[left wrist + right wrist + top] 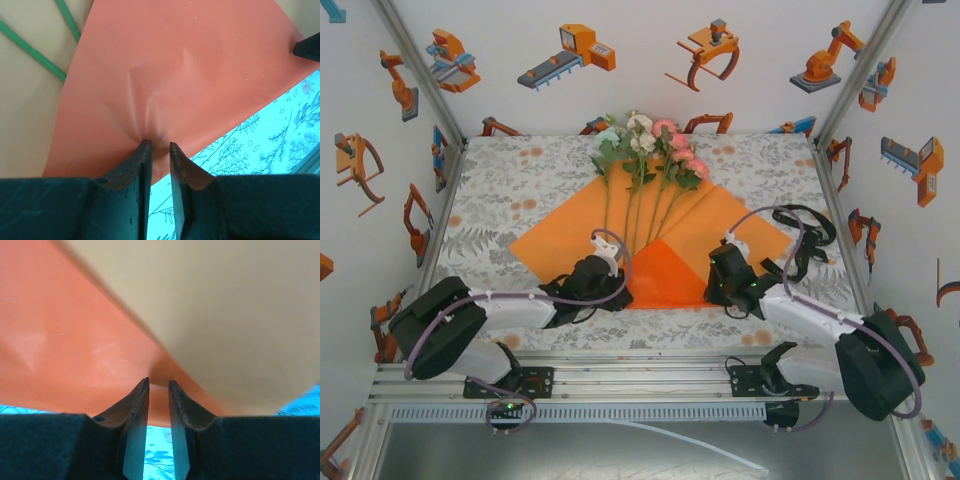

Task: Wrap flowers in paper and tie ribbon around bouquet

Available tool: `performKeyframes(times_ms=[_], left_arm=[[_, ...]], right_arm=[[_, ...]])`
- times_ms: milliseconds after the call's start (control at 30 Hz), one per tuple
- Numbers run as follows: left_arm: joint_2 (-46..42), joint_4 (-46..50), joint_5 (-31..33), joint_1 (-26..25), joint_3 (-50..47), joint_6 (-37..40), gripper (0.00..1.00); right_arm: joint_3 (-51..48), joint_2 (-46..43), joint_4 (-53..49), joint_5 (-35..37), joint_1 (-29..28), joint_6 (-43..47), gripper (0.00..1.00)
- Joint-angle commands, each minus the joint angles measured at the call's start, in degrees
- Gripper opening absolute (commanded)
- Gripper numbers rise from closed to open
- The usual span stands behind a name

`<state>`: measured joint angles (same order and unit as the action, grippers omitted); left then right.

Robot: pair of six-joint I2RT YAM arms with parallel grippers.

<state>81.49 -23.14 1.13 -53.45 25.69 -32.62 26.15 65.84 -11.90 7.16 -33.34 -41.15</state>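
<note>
Thin orange paper (720,215) lies as a diamond on the leaf-printed bench (520,180), its near corner folded up into a smooth triangular flap. Flowers (645,160) lie across it, wiry stems fanned and blooms toward the far edge. The left fingers (137,165), nearly closed, pinch the flap where it puckers. The right fingers (135,405), equally narrow, nip its edge. A floppy black ribbon (807,238) lies at the right.

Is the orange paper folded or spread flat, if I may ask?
Partly folded: the paper lies spread, its near corner turned up over it.
</note>
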Motion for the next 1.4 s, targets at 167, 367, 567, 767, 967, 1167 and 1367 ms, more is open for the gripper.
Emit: performKeyframes(times_ms=[167, 367, 567, 767, 967, 1167, 1367], left_arm=[[-2.95, 4.61, 0.56, 0.58, -0.34, -2.27, 0.36], [-8.09, 7.81, 2.76, 3.17, 1.69, -4.11, 0.38], [-11.0, 19.16, 6.78, 13.07, 10.29, -8.37, 0.41], [-6.47, 27.7, 7.58, 30.44, 16.58, -13.56, 0.41], [-2.32, 30.23, 9.06, 44.95, 17.82, -12.69, 0.47], [4.78, 33.55, 10.07, 52.8, 20.38, -12.73, 0.53], [7.52, 28.87, 10.81, 52.95, 19.21, -10.85, 0.58]], right_arm=[[1.56, -8.9, -7.35, -2.78, 0.87, 3.47, 0.28], [9.49, -6.23, -6.96, -2.63, -3.51, 7.59, 0.29], [16.34, 6.46, 4.13, -6.54, -7.01, 8.45, 0.34], [23.36, 18.81, 8.74, -6.45, -8.14, 10.51, 0.53], [26.87, 24.93, 8.41, -2.5, -7.67, 15.19, 0.65], [27.8, 28.44, 7.42, -2.26, -5.97, 16.21, 0.62], [27.64, 29.42, 7.42, -5.23, -5.86, 17.07, 0.59]])
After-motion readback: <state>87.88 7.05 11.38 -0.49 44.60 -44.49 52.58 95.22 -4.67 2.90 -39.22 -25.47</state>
